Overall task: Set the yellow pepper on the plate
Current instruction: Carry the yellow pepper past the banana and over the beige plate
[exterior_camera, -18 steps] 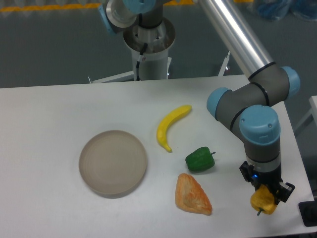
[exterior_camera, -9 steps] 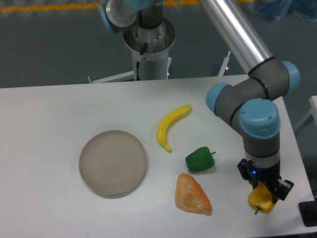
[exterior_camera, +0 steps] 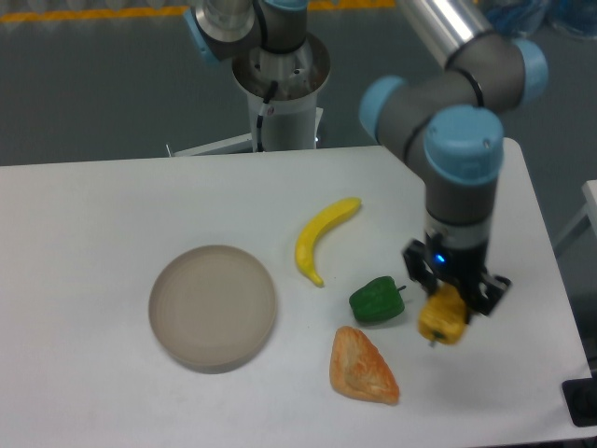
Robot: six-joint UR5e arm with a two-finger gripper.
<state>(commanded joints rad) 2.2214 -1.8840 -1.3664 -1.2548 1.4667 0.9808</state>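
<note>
My gripper (exterior_camera: 451, 299) is shut on the yellow pepper (exterior_camera: 441, 318) and holds it above the table, just right of the green pepper (exterior_camera: 377, 300). The yellow pepper hangs below the fingers with its dark stem pointing down. The plate (exterior_camera: 214, 306), a round grey-beige dish, sits on the table at the left centre with nothing on it, far to the left of the gripper.
A yellow banana (exterior_camera: 320, 236) lies between the plate and the arm. An orange wedge-shaped toy food (exterior_camera: 362, 366) lies in front of the green pepper. The robot's base (exterior_camera: 279, 75) stands behind the table's far edge.
The gripper has lifted the yellow pepper and carried it up and to the left, from the table's front right corner to beside the green pepper.
</note>
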